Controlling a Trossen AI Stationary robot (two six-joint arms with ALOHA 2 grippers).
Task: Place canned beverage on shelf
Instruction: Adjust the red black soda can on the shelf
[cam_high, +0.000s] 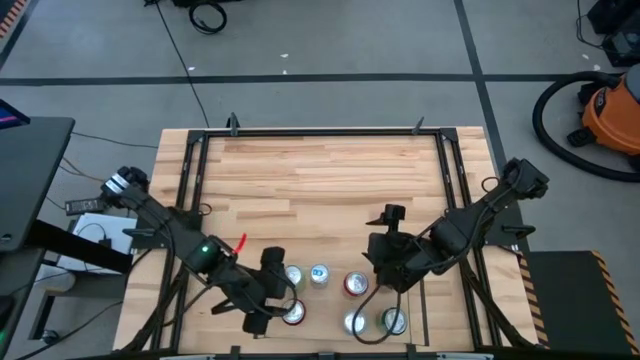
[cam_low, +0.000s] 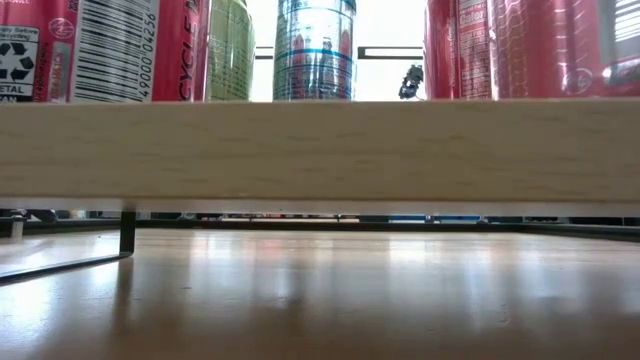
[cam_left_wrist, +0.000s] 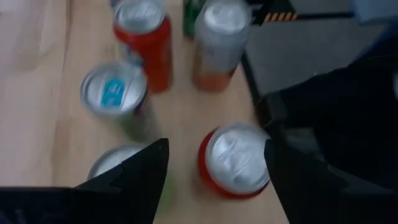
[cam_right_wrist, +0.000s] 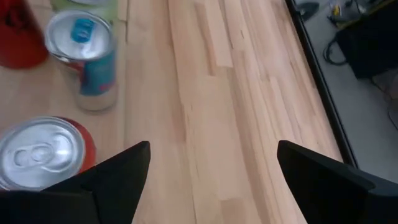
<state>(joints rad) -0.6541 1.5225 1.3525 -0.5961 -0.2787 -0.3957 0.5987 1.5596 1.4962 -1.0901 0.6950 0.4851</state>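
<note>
Table (cam_high: 330, 170): light butcher-block wood in glued strips, matte, bordered by a thin black metal frame (cam_high: 320, 131). Beyond it lies grey floor crossed by dark lines; an orange vacuum (cam_high: 612, 112) with a black hose stands at the far right, and cables trail across the floor.

Shelf (cam_low: 320, 150): at the table's near edge; the low view shows its pale wood floor edge-on as a broad smooth band raised on a thin black rod leg (cam_low: 127, 232). Cans stand on it.

Cans (cylindrical aluminium, silver tops with pull tabs): a red can (cam_high: 294, 313) nearest the left gripper; a greenish can (cam_high: 292, 277) and a blue-tabbed can (cam_high: 319, 274) beside each other; a red can at centre (cam_high: 355, 285); two more silver-topped cans (cam_high: 394, 320) at the near right. The low view shows printed red, green and blue-silver walls, one with a barcode.

Left gripper (cam_high: 262, 308): low over the shelf's left end, dark fingers parted and clasping nothing; its wrist view shows the red can between the fingertips, though whether they touch it cannot be told.

Right gripper (cam_high: 383, 268): above the shelf's right part, fingers spread wide over bare wood, empty, with the centre red can just beside one finger.
</note>
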